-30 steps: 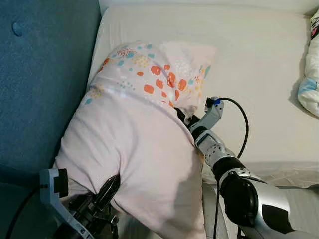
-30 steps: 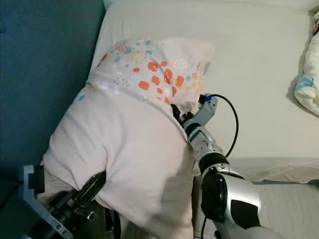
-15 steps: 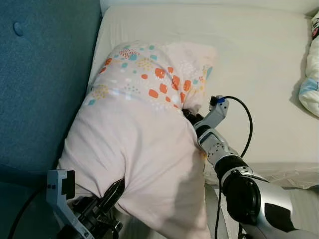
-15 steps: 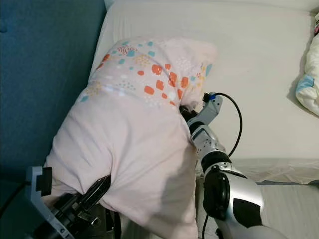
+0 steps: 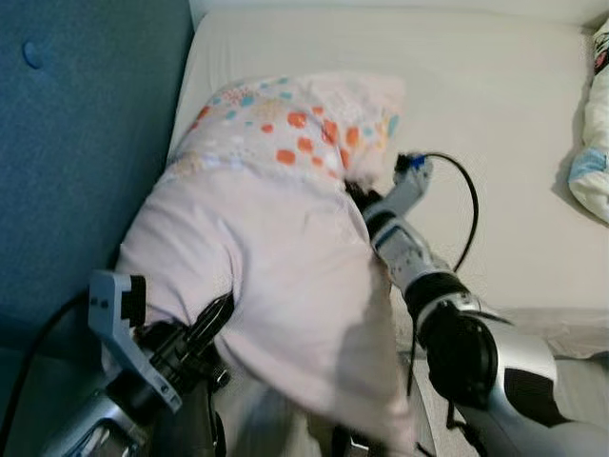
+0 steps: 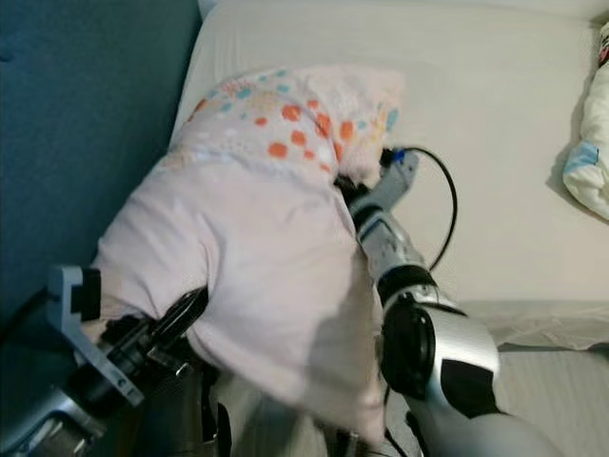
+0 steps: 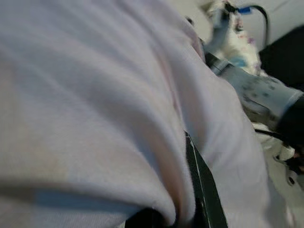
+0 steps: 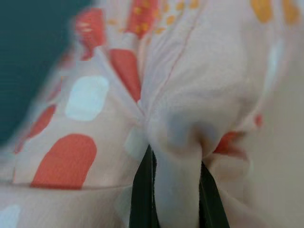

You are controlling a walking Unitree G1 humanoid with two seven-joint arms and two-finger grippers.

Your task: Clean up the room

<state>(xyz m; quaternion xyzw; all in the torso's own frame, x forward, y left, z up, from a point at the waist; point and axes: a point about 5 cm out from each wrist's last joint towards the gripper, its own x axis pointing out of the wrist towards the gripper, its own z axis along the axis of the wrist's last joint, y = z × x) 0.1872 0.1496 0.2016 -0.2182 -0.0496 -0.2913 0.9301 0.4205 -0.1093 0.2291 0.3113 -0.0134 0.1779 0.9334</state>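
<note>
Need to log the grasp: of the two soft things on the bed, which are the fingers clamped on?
The big pink pillow with orange and teal spots, by the blue headboard. Both grippers, left and right, pinch it. The bundle at the bed's right edge lies untouched.

Both silver arms reach forward. The left gripper (image 5: 214,319) sits low on the near left, its black fingers (image 7: 202,190) pinched on the pillow's (image 5: 276,248) near edge. The right arm stretches farther ahead, and the right gripper (image 8: 173,187) has its fingers clamped on a fold of the pillow's far side.
</note>
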